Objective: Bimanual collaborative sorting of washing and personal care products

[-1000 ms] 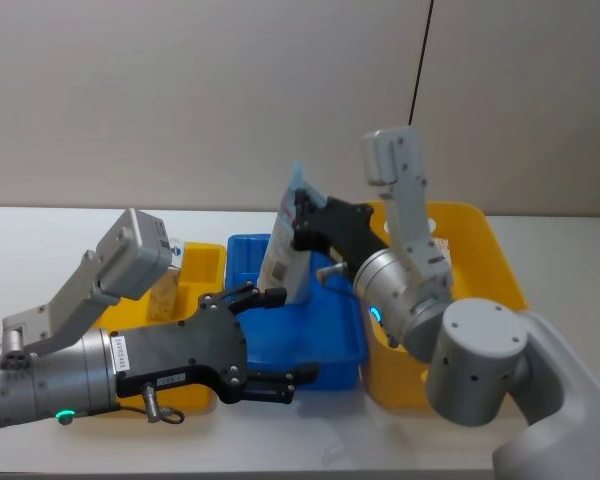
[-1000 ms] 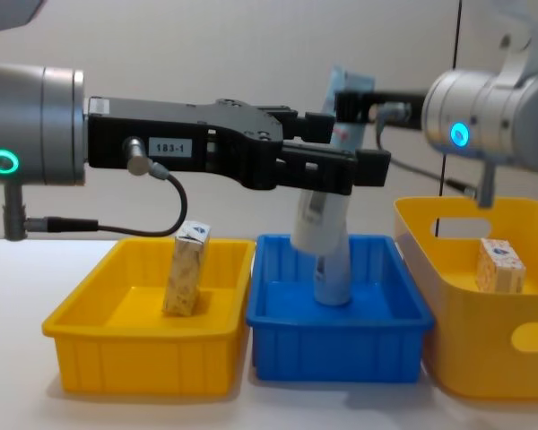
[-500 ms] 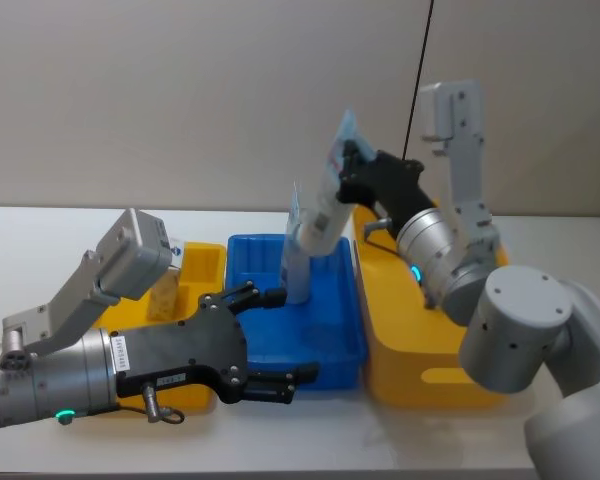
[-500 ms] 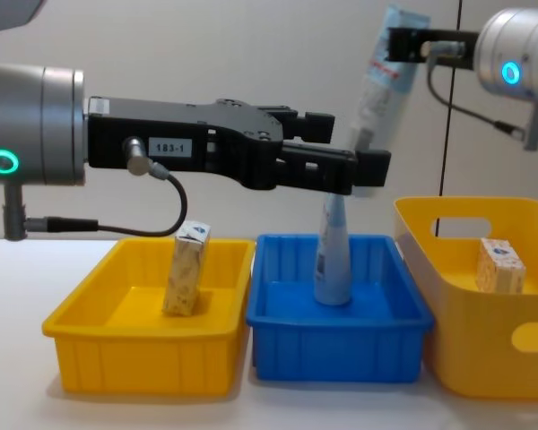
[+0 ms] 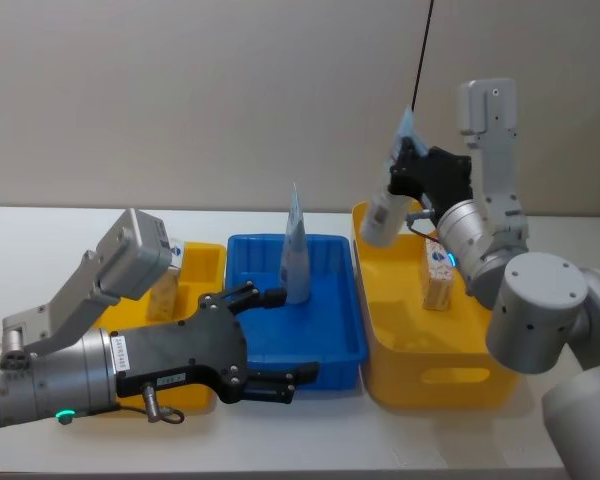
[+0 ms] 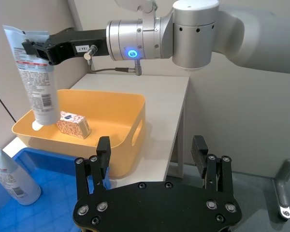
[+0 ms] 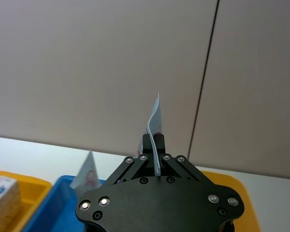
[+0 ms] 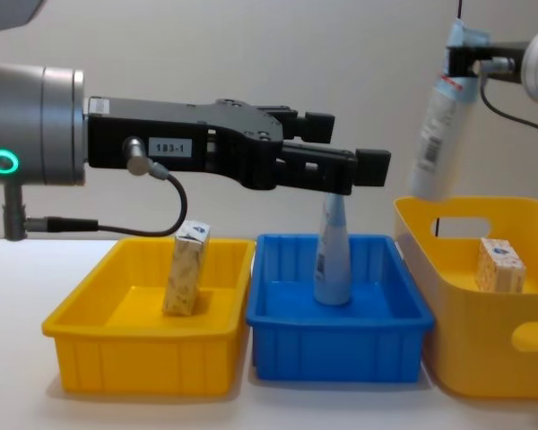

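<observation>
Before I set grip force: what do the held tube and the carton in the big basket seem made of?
Tube: likely soft glossy plastic; its flat crimped end is pinched in the right end effector. Carton: apparently matte printed cardboard, with crisp folded edges.

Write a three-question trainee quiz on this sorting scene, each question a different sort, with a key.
1. True or false: the right end effector is shut on the crimped end of a tube hanging above the big yellow basket.
2. Which tray holds the standing tube? A) yellow tray B) blue tray C) basket
3. Fill in: the left end effector hovers with its fingers ____.

Key: 1 true; 2 B; 3 open. One carton stands in the yellow tray; another carton sits in the basket.
</observation>
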